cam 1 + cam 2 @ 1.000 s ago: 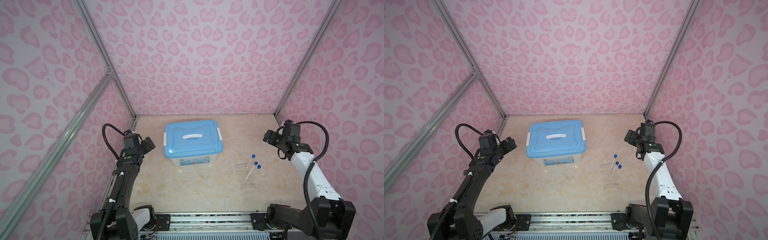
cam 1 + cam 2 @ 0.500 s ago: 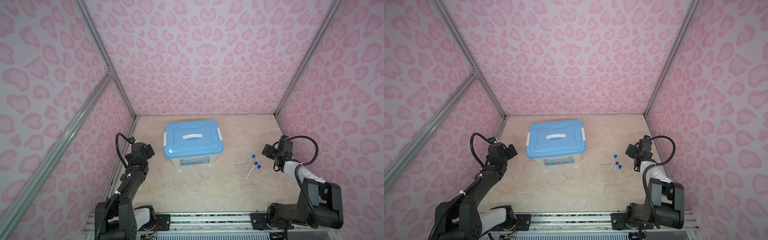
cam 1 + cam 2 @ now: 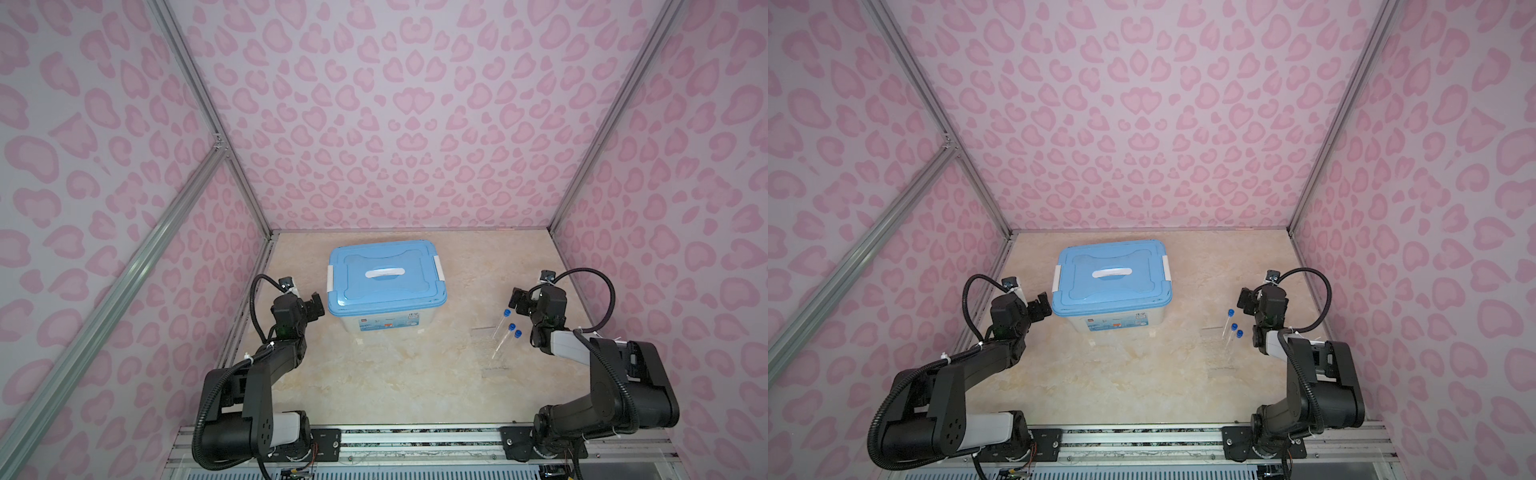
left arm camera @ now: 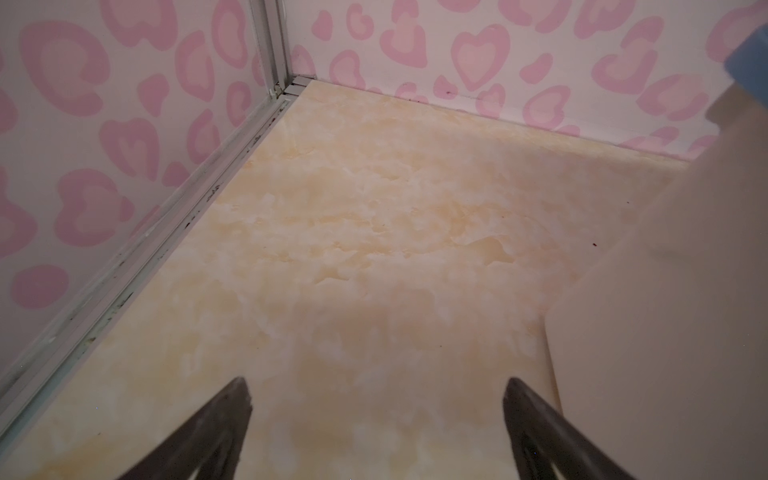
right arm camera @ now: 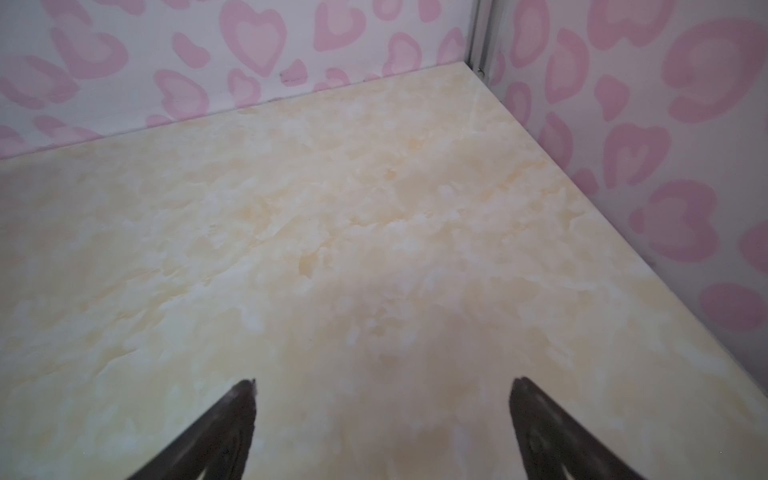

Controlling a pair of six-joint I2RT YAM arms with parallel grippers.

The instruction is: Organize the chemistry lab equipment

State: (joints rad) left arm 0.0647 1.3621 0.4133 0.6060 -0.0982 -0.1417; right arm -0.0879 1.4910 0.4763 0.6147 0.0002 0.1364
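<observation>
Folded lower than a second ago.
Keeping left gripper (image 4: 376, 386), right gripper (image 5: 384, 384) wide apart, empty; leaving three clear blue-capped tubes (image 3: 511, 327) and blue-lidded white plastic bin (image 3: 386, 326) unmoved.

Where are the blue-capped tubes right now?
In both top views the tubes lie on the table, right of the bin and close to the right end effector.

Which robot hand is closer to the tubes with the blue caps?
Right. The right gripper hangs just beside the blue-capped tubes, on their wall side. The left gripper is far off, past the other side of the lidded bin.
</observation>
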